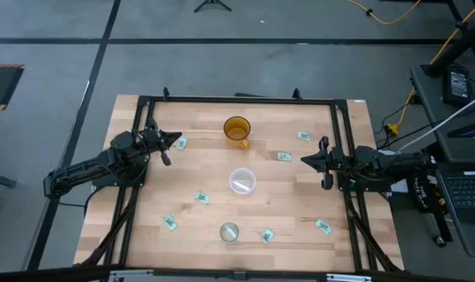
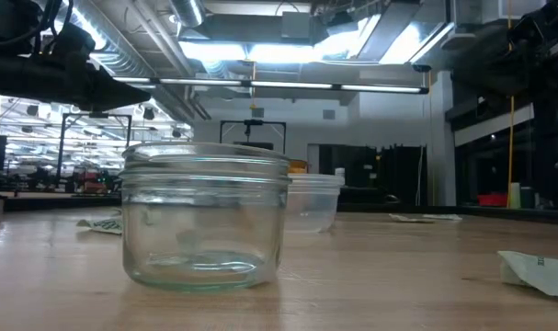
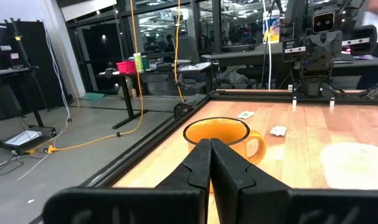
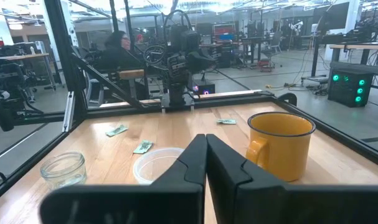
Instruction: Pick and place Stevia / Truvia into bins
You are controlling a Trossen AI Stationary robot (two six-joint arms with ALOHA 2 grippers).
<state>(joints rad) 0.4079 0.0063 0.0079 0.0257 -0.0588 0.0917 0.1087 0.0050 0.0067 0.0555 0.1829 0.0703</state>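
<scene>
Okay, my left gripper (image 1: 177, 141) hangs at the desk's (image 1: 300, 227) left edge, fingers pressed together, holding nothing. A Stevia sachet (image 1: 182, 143) lies just beside its tip, so I'd open wide and drop straight down. Other sachets are scattered around the wide bin (image 1: 242, 181) and small bin (image 1: 229, 232). My right gripper (image 1: 304, 160) waits, also closed and empty, with a sachet (image 1: 284, 156) nearby.
</scene>
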